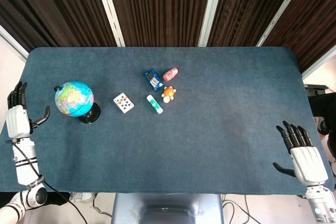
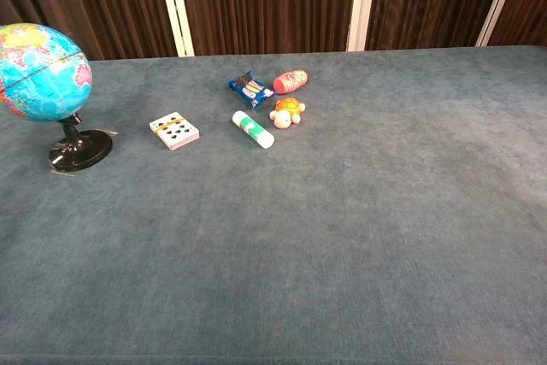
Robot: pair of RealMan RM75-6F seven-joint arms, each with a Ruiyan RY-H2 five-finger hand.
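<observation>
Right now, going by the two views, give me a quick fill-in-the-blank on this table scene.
1. The left robot hand is open beside the ____, not touching it.
2. The playing cards lie between the globe and the ____ stick.
3. The toy turtle sits just below the ____ doll.
4. The right robot hand holds ____.

Missing: globe; glue; pink; nothing

The surface [image 1: 210, 108] is a flat dark blue-grey. The globe [image 1: 74, 98] is bright blue with patches of yellow, green, pink and orange, on a black stand. The playing cards [image 1: 123, 103] show white with black pips. The glue stick [image 1: 154, 104] is white and green. The toy turtle [image 1: 168, 94] is orange with a pale head. The small doll [image 1: 170, 74] is pink. The snack packet [image 1: 153, 79] is dark blue. Both the left hand [image 1: 18, 119] and the right hand [image 1: 303, 156] are white with black fingers.
</observation>
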